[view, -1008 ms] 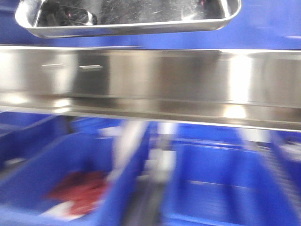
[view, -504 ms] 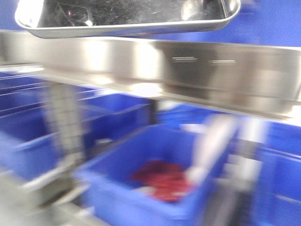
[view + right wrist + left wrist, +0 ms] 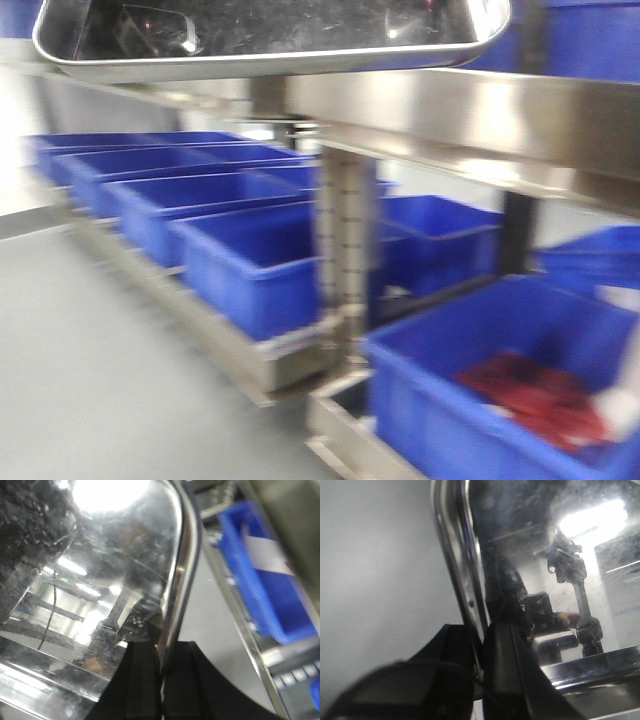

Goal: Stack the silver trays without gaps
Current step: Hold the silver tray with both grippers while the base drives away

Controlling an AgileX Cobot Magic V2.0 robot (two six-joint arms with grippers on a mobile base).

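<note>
Exterior front-facing footage, somewhat blurred, shows the silver tray (image 3: 260,65) held aloft at the top of the frame, with the steel shelf rail (image 3: 480,110) behind and below it. Rows of blue bins (image 3: 250,260) are ranged on the lower shelf, and grey floor (image 3: 90,350) is seen to the left. The tray is carried from both ends. In the left wrist view the jaws of the left gripper (image 3: 479,640) are clenched on the rolled rim, one dark finger outside the wall and one inside. In the right wrist view the right gripper (image 3: 161,660) is clamped on the opposite rim in the same way. No second tray can be made out in any view, so the step in hand is judged to be the carrying of this tray to the one it is to be nested in. For that to be done well, both grips should be held firm and level, so that the tray is neither twisted nor let slip on its smooth rim, and the shelf rail should be cleared. Once the other tray is reached, the corners should be squared up before anything is lowered. Both ends should be set down together, since a tilted entry is likely to leave one corner riding high and a gap. The jaws are best released only when the rims sit flush all round.
</note>
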